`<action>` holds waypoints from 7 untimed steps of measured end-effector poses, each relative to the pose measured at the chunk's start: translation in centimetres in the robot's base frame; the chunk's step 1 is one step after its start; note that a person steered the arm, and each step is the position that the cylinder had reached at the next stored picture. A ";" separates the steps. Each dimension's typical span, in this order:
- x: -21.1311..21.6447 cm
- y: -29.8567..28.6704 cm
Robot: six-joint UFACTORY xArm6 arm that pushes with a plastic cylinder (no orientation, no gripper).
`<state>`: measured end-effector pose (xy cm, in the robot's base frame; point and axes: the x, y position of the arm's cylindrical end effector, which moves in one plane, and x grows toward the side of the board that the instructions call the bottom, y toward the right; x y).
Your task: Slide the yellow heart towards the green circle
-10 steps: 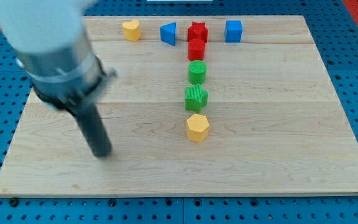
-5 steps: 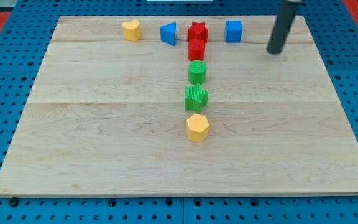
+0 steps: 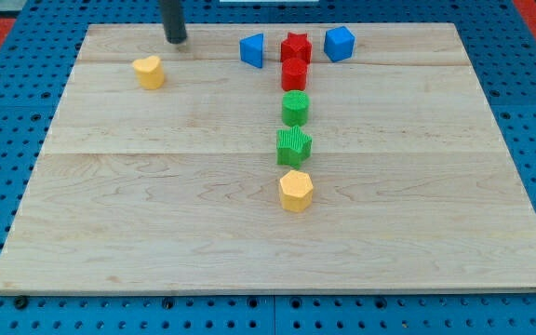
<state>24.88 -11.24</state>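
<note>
The yellow heart (image 3: pixel 148 71) lies on the wooden board (image 3: pixel 156 214) near the view's top left. The green circle (image 3: pixel 295 108) stands in the middle column, well to the right of the heart and a little lower. My tip (image 3: pixel 176 40) rests at the board's top edge, just above and to the right of the yellow heart, a small gap apart from it.
A blue triangle (image 3: pixel 252 49), a red star (image 3: pixel 296 46) and a blue cube (image 3: pixel 339 44) line the top. A red cylinder (image 3: pixel 294 74) sits above the green circle. A green star (image 3: pixel 294 145) and a yellow hexagon (image 3: pixel 296 190) lie below it.
The rod swept from the top right to the top left. The yellow heart moved down and left. The blue cube shifted slightly left and turned.
</note>
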 end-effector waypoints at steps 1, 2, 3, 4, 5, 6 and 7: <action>6.0 -0.6; 1.4 -5.7; 0.9 -11.8; 9.2 -5.5; 10.0 0.6; 9.4 -8.7; 4.9 -6.4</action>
